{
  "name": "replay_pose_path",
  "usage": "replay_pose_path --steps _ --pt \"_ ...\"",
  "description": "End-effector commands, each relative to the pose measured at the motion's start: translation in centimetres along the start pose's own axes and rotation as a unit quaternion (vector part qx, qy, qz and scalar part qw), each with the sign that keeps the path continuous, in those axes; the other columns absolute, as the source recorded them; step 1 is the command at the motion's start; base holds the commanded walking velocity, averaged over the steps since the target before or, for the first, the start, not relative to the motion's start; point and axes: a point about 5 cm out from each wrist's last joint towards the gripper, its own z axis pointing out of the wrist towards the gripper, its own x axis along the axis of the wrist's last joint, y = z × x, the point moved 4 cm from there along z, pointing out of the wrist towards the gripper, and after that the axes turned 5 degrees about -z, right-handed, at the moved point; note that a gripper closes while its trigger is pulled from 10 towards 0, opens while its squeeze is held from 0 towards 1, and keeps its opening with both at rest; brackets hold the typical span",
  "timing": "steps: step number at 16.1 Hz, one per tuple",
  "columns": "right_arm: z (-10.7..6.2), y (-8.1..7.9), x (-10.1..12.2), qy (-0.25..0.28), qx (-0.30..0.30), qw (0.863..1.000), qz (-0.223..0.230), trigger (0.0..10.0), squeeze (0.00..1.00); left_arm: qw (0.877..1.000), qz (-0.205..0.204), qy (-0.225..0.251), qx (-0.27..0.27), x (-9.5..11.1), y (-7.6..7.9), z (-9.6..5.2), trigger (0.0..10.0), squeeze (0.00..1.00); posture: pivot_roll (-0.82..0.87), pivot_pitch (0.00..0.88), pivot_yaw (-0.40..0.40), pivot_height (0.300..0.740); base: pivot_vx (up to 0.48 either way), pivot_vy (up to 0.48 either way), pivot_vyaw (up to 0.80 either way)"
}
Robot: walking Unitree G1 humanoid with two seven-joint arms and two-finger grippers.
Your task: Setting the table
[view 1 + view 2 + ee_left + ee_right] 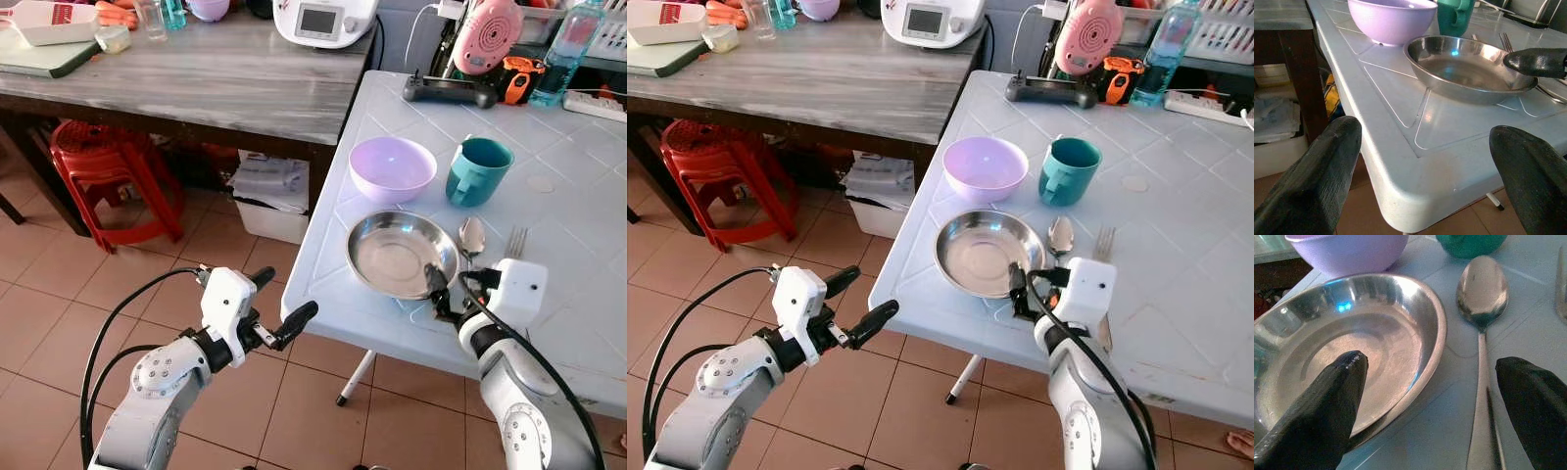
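The right gripper (443, 294) covers the near right rim of the metal plate (400, 253); its arm hides the handle of the spoon (471, 235) and most of the fork (515, 241), so just the tines show; in the right wrist view the fork is only a sliver at the edge; the purple bowl (1349, 252) and the teal cup (1471, 244) are cut off there too; the far side of the white table (578, 225) runs out of the picture on the right; the water bottle (566, 44) loses its top; the white tray (49, 22) on the wooden counter (206, 78) is cut at the far left corner; the box (269, 201) under that counter is half hidden in shade.
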Motion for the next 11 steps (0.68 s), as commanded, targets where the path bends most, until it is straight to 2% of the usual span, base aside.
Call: replay_pose_path --steps 1,5,8,9,10,11 --pt "0.2 0.2 0.0 -0.002 0.005 1.000 0.005 10.0 0.00 1.000 0.009 0.000 -0.011 0.2 0.4 0.2 10.0 0.00 -0.04 0.165 -0.008 0.740 0.000 0.000 0.00" --pt "0.4 0.2 -0.3 -0.006 0.018 1.000 0.005 10.0 0.00 0.999 0.017 0.001 -0.029 0.4 0.7 0.7 10.0 0.00 -0.04 0.165 -0.008 0.740 0.000 0.000 0.00" --pt "0.6 0.1 -0.4 -0.008 0.025 1.000 0.005 10.0 0.00 0.997 0.051 -0.006 -0.062 1.1 -0.2 1.4 10.0 0.00 -0.04 0.173 -0.010 0.740 0.000 0.000 0.00" --pt "0.6 0.1 -0.4 -0.009 0.028 1.000 0.009 7.2 0.00 0.996 0.056 -0.008 -0.066 1.3 -0.4 1.6 10.0 0.00 -0.04 0.173 -0.010 0.740 0.000 0.000 0.00" --pt "0.5 0.0 -0.5 -0.010 0.030 0.999 0.016 0.0 0.00 0.995 0.061 -0.010 -0.073 1.4 -0.5 1.7 10.0 0.00 -0.05 0.176 -0.005 0.740 0.000 0.000 0.00" --pt "0.5 0.0 -0.6 -0.010 0.032 0.999 0.021 0.0 0.00 0.995 0.064 -0.012 -0.077 1.4 -0.5 1.8 10.0 0.00 -0.05 0.176 -0.005 0.740 0.000 0.000 0.00"
